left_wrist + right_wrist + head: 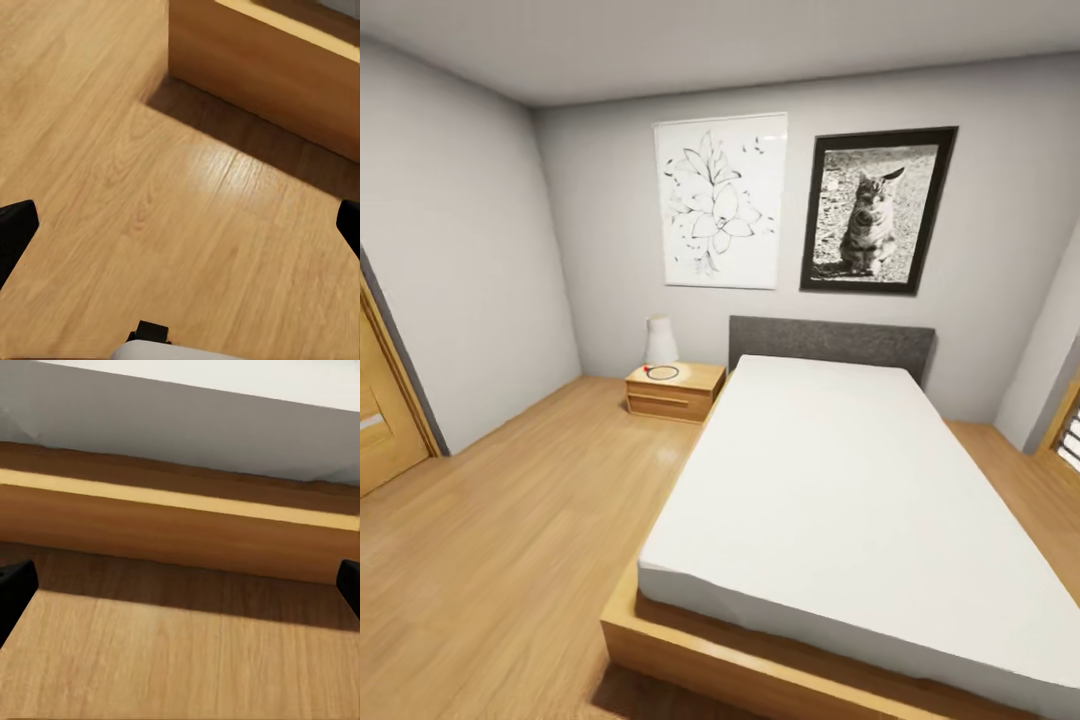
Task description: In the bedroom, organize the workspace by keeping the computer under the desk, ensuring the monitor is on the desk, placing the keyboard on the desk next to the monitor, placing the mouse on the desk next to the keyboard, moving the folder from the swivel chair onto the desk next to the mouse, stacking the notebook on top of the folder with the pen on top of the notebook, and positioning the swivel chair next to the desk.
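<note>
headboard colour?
Dark grey headboard, plain, behind the white mattress. Clearest in the head view.

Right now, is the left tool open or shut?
Open: the left tool has its two black fingertips far apart at opposite picture edges, with bare wooden floor between them.

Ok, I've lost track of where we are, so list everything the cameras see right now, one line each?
white mattress: one, white, on the bed frame at centre right
light wooden bed frame: one, honey wood, under the mattress
dark grey padded headboard: one, against the back wall
small wooden nightstand: one, light wood, beside the bed's head
white table lamp: one, on the nightstand
white flower line drawing: one, on the back wall
black-framed cat photograph: one, beside the drawing
wooden door: one, at the left wall
wooden plank floor: light oak
left gripper: black fingertips, open, over the floor
right gripper: black fingertips, open, facing the bed frame
</note>
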Controlling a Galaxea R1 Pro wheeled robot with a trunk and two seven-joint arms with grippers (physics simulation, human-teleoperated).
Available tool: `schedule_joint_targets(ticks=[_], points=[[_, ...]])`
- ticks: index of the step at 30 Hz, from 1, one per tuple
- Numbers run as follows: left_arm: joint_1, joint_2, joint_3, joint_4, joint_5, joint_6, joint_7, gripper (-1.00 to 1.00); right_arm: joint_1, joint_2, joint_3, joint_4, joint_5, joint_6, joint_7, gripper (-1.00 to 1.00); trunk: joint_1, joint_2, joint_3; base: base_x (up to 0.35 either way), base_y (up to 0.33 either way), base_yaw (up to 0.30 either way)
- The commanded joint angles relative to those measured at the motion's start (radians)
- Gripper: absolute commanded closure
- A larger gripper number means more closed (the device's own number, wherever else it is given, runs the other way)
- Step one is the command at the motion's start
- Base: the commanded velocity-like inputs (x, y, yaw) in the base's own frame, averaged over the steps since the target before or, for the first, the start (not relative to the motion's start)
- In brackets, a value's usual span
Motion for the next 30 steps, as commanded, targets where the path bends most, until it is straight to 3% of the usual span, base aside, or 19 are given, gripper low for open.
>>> schedule_joint_targets(ticks=[1, 10, 14, 30], points=[[0.000, 0.000, 0.003, 0.000, -0.002, -0.002, 0.000, -1.00, 0.000, 0.000, -0.001, 0.000, -0.001, -0.003, -0.002, -1.00, 0.000, -0.001, -0.001, 0.000, 0.284, 0.287], [0.000, -0.002, 0.000, 0.000, -0.002, -0.006, 0.000, -1.00, 0.000, 0.000, -0.001, 0.000, 0.000, -0.004, -0.002, -1.00, 0.000, -0.001, -0.001, 0.000, 0.161, 0.287], [0.000, -0.002, 0.000, 0.000, -0.002, -0.065, 0.000, -1.00, 0.000, 0.000, 0.003, 0.000, 0.002, -0.005, -0.002, -1.00, 0.000, -0.001, -0.001, 0.000, 0.021, 0.287], [0.000, -0.001, 0.002, 0.000, -0.002, -0.136, 0.003, -1.00, 0.000, 0.000, 0.007, 0.001, 0.006, -0.006, -0.002, -1.00, 0.000, -0.001, -0.001, 0.000, 0.001, 0.287]])
